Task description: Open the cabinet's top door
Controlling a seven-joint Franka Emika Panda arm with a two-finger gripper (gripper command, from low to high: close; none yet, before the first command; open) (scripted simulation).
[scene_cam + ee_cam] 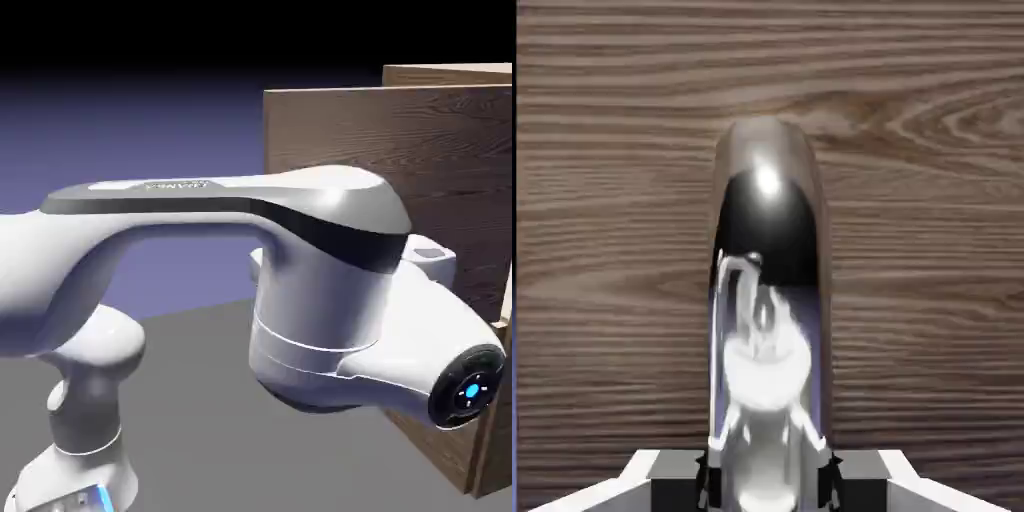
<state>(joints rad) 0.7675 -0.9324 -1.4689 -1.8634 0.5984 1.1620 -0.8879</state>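
Observation:
In the hand view the top door's curved silver handle (pixel 770 200) runs up the middle of the picture, large and shiny. My gripper (pixel 767 480) is shut on its lower end, with the grey fingertips (pixel 712 478) pressed against both sides. Brown wood-grain of the top door (pixel 612 200) fills the rest of that view. In the exterior view the top door (pixel 400 140) stands out at an angle from the cabinet (pixel 450 74), its free edge toward the exterior view's left. The arm's wrist (pixel 330 300) hides the gripper and the handle there.
The white arm (pixel 150 220) crosses the exterior view from the lower left to the door. Grey tabletop (pixel 200 430) lies below it, and the cabinet's front edge (pixel 495 420) shows at the lower right.

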